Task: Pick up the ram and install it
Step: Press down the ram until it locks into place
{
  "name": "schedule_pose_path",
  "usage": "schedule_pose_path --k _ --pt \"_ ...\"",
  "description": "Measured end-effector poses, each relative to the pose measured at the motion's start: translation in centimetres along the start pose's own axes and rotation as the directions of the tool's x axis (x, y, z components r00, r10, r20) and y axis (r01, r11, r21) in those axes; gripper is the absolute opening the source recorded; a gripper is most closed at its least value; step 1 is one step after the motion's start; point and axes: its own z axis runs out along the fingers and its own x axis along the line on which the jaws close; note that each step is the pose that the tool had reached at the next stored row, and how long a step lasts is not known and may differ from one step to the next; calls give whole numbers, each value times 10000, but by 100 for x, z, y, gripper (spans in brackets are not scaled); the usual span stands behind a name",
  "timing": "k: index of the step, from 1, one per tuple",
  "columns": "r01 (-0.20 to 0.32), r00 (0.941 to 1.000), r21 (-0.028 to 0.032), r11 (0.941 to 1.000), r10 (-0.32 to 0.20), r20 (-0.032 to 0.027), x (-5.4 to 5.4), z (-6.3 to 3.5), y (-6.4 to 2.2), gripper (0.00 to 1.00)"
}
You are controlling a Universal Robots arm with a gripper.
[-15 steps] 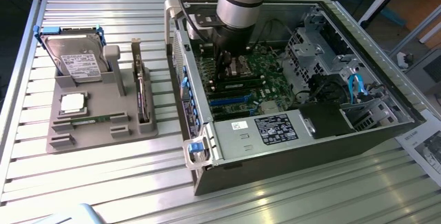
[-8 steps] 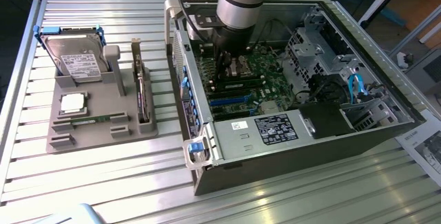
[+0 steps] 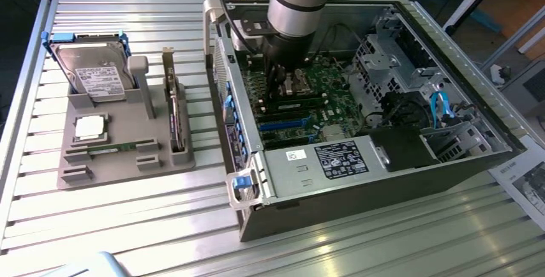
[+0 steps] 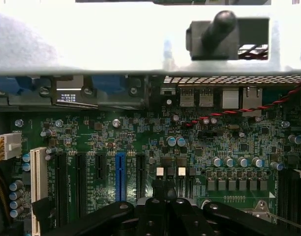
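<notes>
The ram [image 3: 113,149], a thin green stick, is in a memory slot of the motherboard, no longer in the front slot of the grey holder [image 3: 127,168] at the exterior view's left. My gripper [image 3: 274,101] is right at it, reaching down inside the open computer case [image 3: 477,156] and hanging just above the green motherboard [image 3: 328,98]. In the wrist view the gripper [image 4: 170,186] is shut, its black fingers pressed together with nothing between them. It hovers over the motherboard [image 4: 140,132] near the expansion slots.
On the holder stand a hard drive [image 3: 96,76], a square silver processor [image 3: 91,127] and an upright dark card [image 3: 175,120]. The case's metal walls [image 3: 223,92] and power supply [image 3: 341,159] hem the arm in. A blue slot [image 4: 120,174] and a white slot [image 4: 38,182] lie beside the fingers.
</notes>
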Motion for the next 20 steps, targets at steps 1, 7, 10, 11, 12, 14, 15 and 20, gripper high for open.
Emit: schedule_pose_path --k 1,7,10,11,12,14,15,20 --pt "0 10000 3 10000 0 4 0 6 0 10" --pt "0 10000 18 10000 0 -3 0 44 1 10" --pt "-1 10000 19 10000 1 0 0 48 1 10" --pt "0 10000 19 10000 0 0 0 51 1 10" --pt "0 10000 19 10000 0 -2 0 55 3 10" --pt "0 10000 19 10000 0 0 -1 61 5 10" --pt "0 10000 20 10000 0 1 -1 61 6 10" --pt "-1 10000 21 10000 1 2 2 66 8 10"
